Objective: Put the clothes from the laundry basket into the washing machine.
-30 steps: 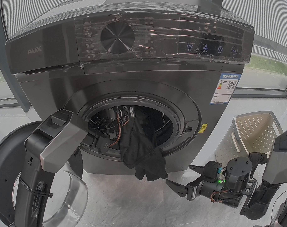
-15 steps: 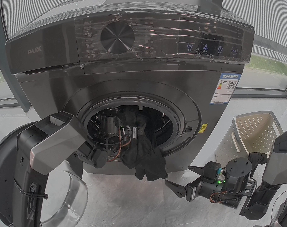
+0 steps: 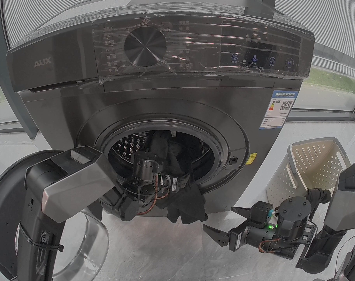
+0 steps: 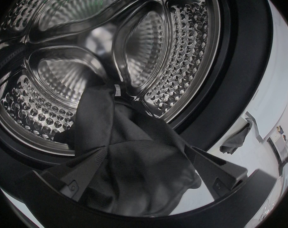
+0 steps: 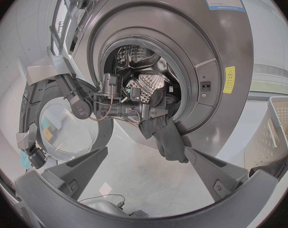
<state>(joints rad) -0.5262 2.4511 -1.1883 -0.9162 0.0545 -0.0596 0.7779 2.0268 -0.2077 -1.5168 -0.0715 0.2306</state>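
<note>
**Left arm backs out of the drum, garment only half in**

Over the last second the left arm has drawn back and sunk from deep in the drum (image 4: pixel 150 41) to its mouth, and the dark garment's tail has stayed where it was. The door (image 3: pixel 6 200) stands swung open at the left, leaving the arm room. The left pincer (image 4: pixel 145 149) is released, with its fingers spread either side of the cloth. The garment lies partly inside the washing machine (image 3: pixel 165 98), its tail hanging over the front lip, so it probably needs another push. The right pincer (image 3: pixel 220 220), released and empty, hovers low beside the laundry basket (image 3: pixel 317 160), likely to keep clear of the opening.
</note>
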